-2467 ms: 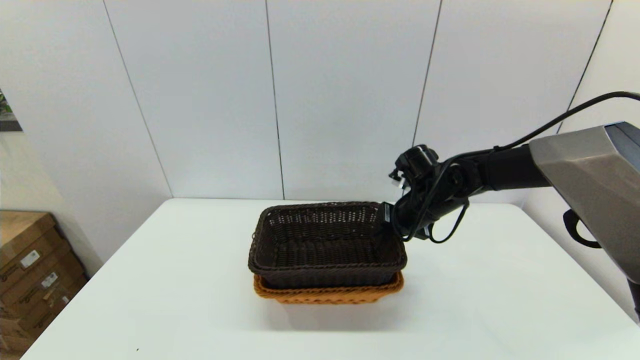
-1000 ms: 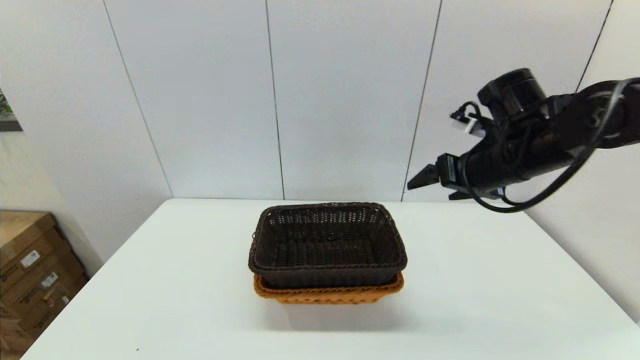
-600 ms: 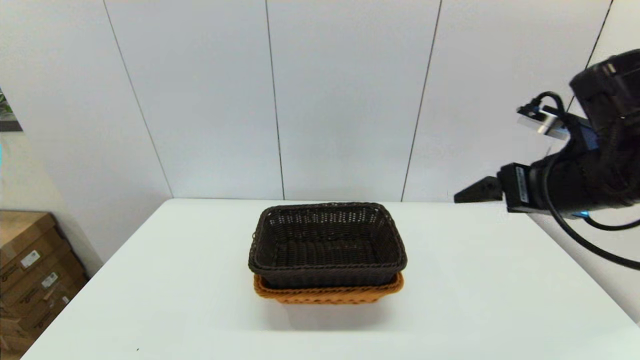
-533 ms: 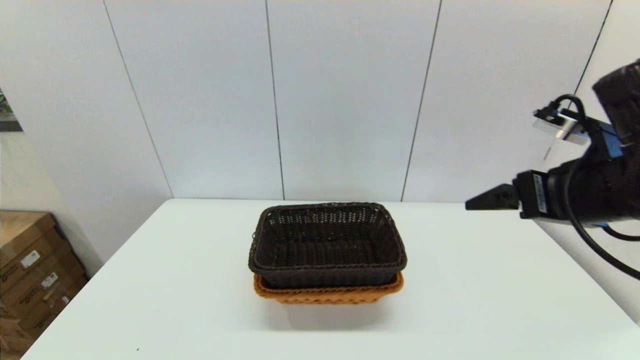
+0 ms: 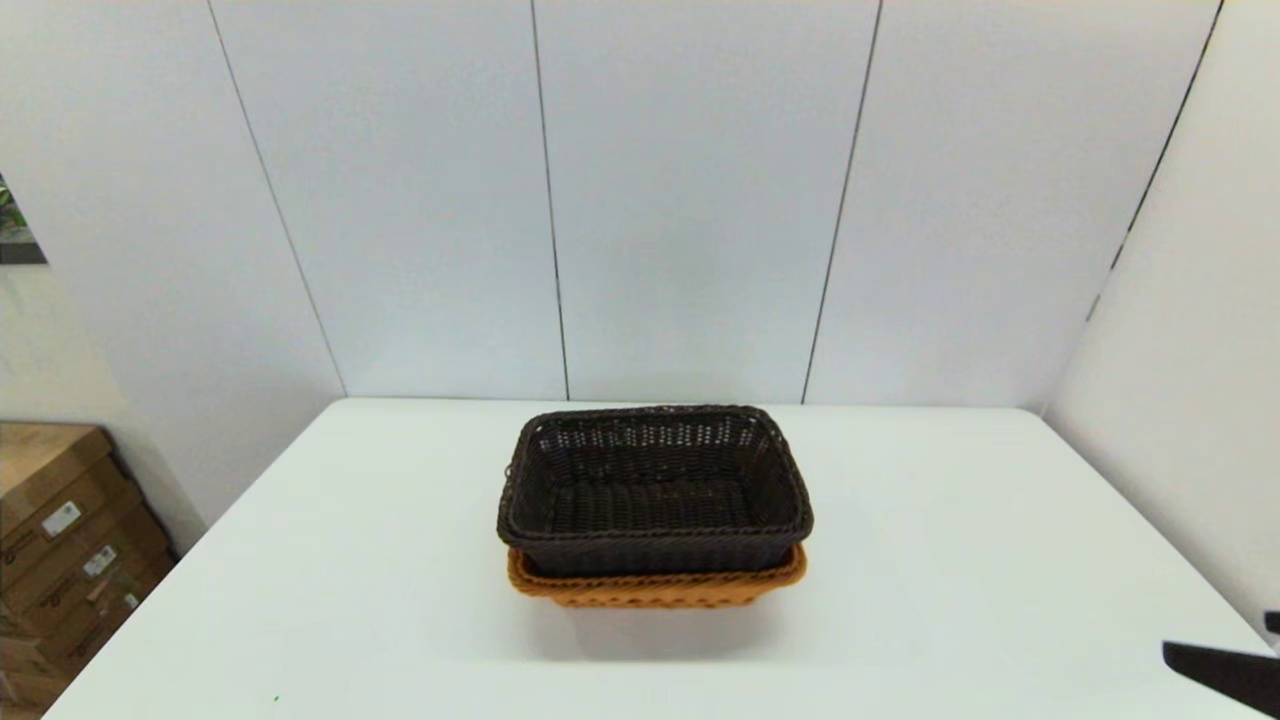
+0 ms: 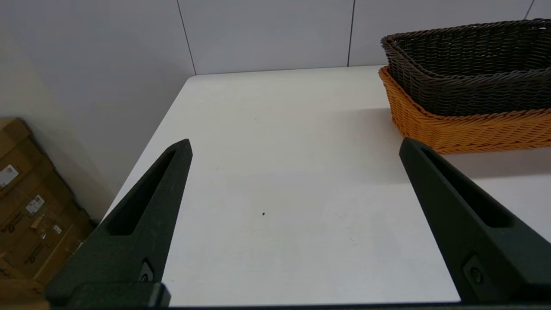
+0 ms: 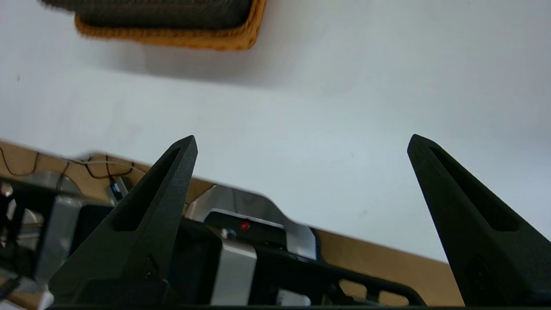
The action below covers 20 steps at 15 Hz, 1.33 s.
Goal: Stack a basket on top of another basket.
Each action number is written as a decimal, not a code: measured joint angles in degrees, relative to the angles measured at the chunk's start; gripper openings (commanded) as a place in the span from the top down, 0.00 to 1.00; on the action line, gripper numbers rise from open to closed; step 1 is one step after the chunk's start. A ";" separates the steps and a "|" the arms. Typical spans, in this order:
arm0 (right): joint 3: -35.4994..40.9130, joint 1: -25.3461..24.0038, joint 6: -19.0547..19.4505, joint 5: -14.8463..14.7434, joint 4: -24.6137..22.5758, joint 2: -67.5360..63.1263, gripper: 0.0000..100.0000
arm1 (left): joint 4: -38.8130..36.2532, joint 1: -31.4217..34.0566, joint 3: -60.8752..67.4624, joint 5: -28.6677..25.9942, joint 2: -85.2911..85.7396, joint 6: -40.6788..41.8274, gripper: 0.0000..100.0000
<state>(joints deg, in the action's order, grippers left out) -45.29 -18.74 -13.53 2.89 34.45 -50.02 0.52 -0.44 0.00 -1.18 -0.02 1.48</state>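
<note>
Both sets of jaws stand spread and hold nothing; the left gripper [image 6: 295, 146] is held back at the tabletop's [image 5: 950, 560] near edge, away from the baskets; the right gripper [image 7: 301, 142] sits at its near right corner; the white tabletop is smooth, backed by pale wall panels [image 5: 690, 200]; cardboard boxes [image 5: 60, 540] stand left; the dark brown wicker basket [image 5: 655, 490] nests in the orange-tan wicker basket [image 5: 655, 588] at centre, its inside bare.

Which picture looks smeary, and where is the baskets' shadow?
Right wrist view: smeared, the dark brown woven wicker basket and orange-tan woven wicker basket have fuzzy edges. Head view: sharp, a soft grey shadow lies on the white table in front of the stacked baskets. Left wrist view: crisp weave, shadow under the orange-tan basket's near side.
</note>
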 measured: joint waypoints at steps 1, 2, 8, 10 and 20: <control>1.49 0.38 1.05 0.02 1.74 3.24 0.00 | 0.00 0.00 0.00 -0.05 0.00 -0.02 0.00; 2.84 2.01 2.23 0.09 3.11 5.90 0.00 | 0.00 0.00 0.00 -0.02 0.00 0.00 0.00; 8.72 17.18 6.05 0.57 6.75 19.18 0.00 | 0.00 0.00 0.00 -0.02 0.00 0.00 0.00; 10.90 19.47 6.01 0.30 7.19 22.82 0.00 | 0.00 0.00 0.00 -0.05 0.00 0.00 0.00; 16.96 21.48 4.83 -4.34 6.75 34.78 0.00 | 0.00 0.00 0.00 -0.05 0.00 -0.02 0.00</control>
<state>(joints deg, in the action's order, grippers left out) -28.33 2.74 -8.70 -1.45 41.20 -15.24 0.52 -0.44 0.00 -1.23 -0.02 1.45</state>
